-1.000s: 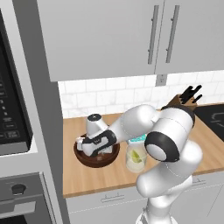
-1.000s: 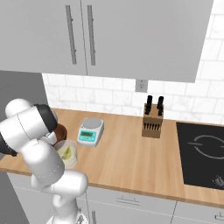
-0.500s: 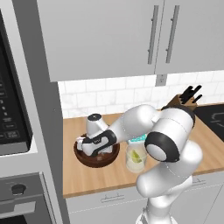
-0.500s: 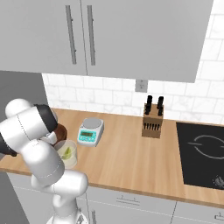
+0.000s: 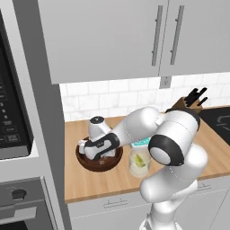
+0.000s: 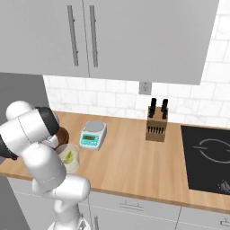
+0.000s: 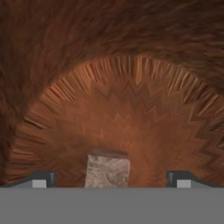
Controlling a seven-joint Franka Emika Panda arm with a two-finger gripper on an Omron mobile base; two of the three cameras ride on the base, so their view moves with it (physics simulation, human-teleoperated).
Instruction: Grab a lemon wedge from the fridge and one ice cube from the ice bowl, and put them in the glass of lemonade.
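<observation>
My hand reaches down into the dark brown ice bowl (image 5: 83, 160) at the counter's left end. In the hand view the bowl's grained floor (image 7: 131, 100) spreads out, and a pale ice cube (image 7: 107, 170) lies between my two fingertips. The gripper (image 7: 109, 179) is open, with a gap on each side of the cube. From the left base view, the gripper (image 5: 92, 154) sits low inside the bowl. The glass of lemonade (image 5: 139, 164) stands just right of the bowl, with a yellow-green lemon wedge (image 5: 142, 159) inside it. The right base view shows the glass (image 6: 67, 158) and the bowl's edge (image 6: 63, 134) behind my arm.
A teal-and-white kitchen scale (image 6: 93, 134) sits behind the glass. A knife block (image 6: 157, 126) stands farther right, near the black cooktop (image 6: 211, 157). A tall oven column (image 5: 18, 134) borders the counter's left end. Wall cupboards (image 5: 112, 36) hang overhead.
My hand has barely moved in the bowl. The glass and bowl have stayed put.
</observation>
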